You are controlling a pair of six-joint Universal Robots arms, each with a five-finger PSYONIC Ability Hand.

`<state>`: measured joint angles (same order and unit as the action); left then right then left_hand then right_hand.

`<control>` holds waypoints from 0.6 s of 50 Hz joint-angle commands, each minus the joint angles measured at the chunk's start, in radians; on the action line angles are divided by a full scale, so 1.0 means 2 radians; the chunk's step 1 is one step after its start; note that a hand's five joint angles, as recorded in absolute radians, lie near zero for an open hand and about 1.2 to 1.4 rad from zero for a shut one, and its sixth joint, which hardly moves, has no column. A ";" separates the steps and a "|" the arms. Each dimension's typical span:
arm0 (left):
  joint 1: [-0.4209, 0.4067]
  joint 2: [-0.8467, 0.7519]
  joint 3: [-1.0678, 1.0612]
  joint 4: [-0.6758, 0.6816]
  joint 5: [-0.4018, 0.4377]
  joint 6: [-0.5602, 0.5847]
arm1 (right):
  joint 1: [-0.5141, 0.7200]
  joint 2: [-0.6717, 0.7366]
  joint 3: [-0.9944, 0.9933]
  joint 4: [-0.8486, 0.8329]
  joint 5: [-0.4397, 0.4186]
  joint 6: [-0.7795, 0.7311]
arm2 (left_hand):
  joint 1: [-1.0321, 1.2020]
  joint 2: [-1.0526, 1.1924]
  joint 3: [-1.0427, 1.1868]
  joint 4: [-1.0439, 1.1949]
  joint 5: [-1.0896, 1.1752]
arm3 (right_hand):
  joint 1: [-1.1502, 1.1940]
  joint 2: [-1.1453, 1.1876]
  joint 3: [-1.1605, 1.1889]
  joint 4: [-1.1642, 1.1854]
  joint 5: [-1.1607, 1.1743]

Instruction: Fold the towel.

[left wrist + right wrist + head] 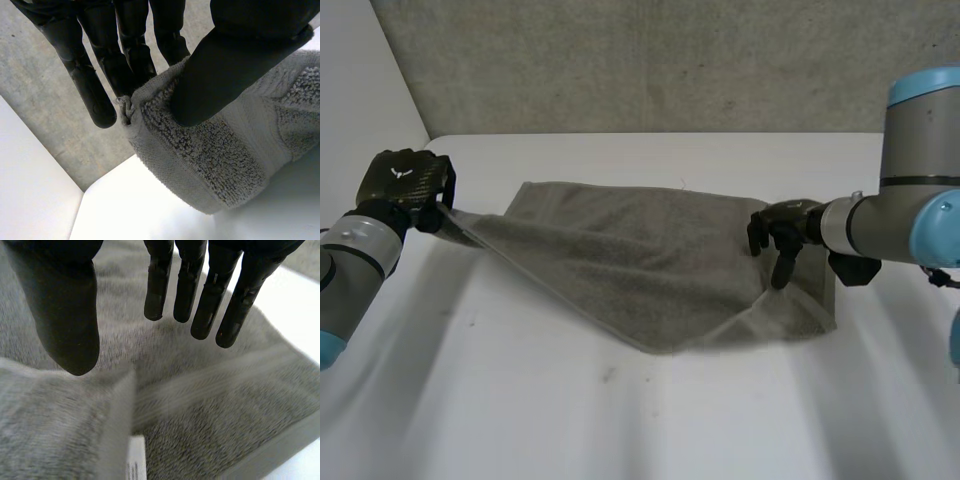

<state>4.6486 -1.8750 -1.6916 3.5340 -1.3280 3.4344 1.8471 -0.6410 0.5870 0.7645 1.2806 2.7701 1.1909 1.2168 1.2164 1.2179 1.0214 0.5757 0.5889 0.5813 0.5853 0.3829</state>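
Near the surface's point(620, 420) left edge, the left hand point(405, 185) is pinching a corner of the grey towel point(640, 260) between thumb and fingers, holding it raised, likely to carry it across for a fold. The rest of the towel is lying mid-surface. Towards the right edge, the right hand point(782, 235) is hanging over the towel's right end, fingers loose and gripping nothing, perhaps to pin that end down. Whether its fingertips are touching the cloth is unclear.
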 commanded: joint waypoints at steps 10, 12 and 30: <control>0.000 -0.001 -0.008 0.004 0.003 0.005 | 0.008 0.009 0.022 0.004 0.025 -0.004 | 0.103 0.090 0.090 0.089 0.100 | -0.012 -0.019 -0.015 -0.017 -0.003; 0.000 -0.001 -0.009 0.004 0.003 0.005 | 0.008 0.003 0.031 0.005 0.025 -0.007 | 0.103 0.090 0.090 0.089 0.100 | -0.013 -0.020 -0.016 -0.018 -0.004; -0.001 -0.001 -0.017 0.005 0.004 0.006 | 0.008 -0.084 0.177 -0.023 0.024 -0.043 | 0.103 0.090 0.090 0.089 0.100 | 0.003 -0.004 0.000 -0.002 0.012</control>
<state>4.6470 -1.8790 -1.7182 3.5421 -1.3208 3.4460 1.8623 -0.7832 0.8729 0.7538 1.3280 2.6846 1.1913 1.2169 1.2164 1.2181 1.0214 0.5757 0.5889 0.5805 0.5848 0.3924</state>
